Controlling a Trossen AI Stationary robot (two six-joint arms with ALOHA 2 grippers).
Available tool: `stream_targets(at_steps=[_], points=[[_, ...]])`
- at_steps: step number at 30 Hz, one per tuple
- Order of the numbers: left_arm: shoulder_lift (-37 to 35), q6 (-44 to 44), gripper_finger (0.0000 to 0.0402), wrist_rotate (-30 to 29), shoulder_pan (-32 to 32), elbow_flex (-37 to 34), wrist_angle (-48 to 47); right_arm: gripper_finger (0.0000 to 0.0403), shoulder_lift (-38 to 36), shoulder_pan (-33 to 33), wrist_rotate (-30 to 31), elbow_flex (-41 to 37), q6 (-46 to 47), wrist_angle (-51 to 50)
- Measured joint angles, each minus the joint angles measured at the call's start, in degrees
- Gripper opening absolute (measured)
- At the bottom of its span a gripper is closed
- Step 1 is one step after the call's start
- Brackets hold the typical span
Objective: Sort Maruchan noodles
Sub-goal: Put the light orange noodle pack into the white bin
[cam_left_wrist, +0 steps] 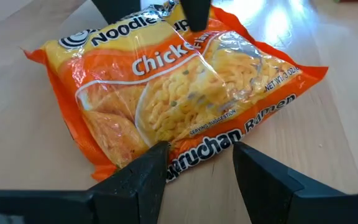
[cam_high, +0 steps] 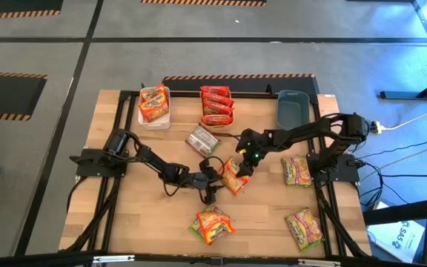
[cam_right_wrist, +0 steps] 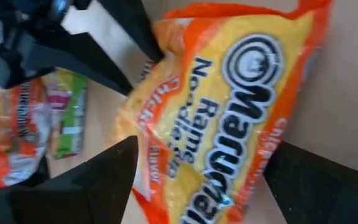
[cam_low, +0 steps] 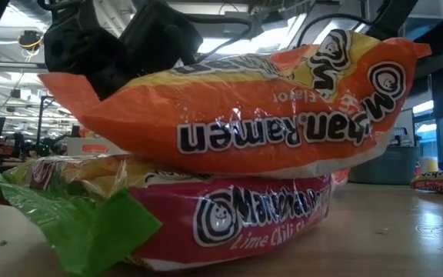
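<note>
Orange-yellow chicken packet [cam_left_wrist: 179, 99], crinkly; left gripper [cam_left_wrist: 197, 165] spread at its edge; right gripper [cam_right_wrist: 197, 180] spread astride it.

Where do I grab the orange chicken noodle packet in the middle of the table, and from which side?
Take the orange packet across its puffy body, from above. It lies flat on the table, and its body fits between the right fingers. The left pincer and right pincer are both open at it.
</note>
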Motion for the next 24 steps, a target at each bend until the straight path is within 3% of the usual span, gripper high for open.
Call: stream_targets(at_steps=[16,20,24], points=[[0.21,1.56,0.0179,0.39,0.22,-0.20,1.81,0.0311,4.37,0.12,-2.81,-0.08,7.55,10.71],[0.23,1.60,0.0179,0.38,0.22,-0.20,1.88,0.0278,4.35,0.12,-1.15,-0.08,7.36,10.21],[0.10,1.62,0.0179,0.43,0.24,-0.23,1.85,0.0214,4.35,0.12,-0.25,-0.08,6.63,10.35]])
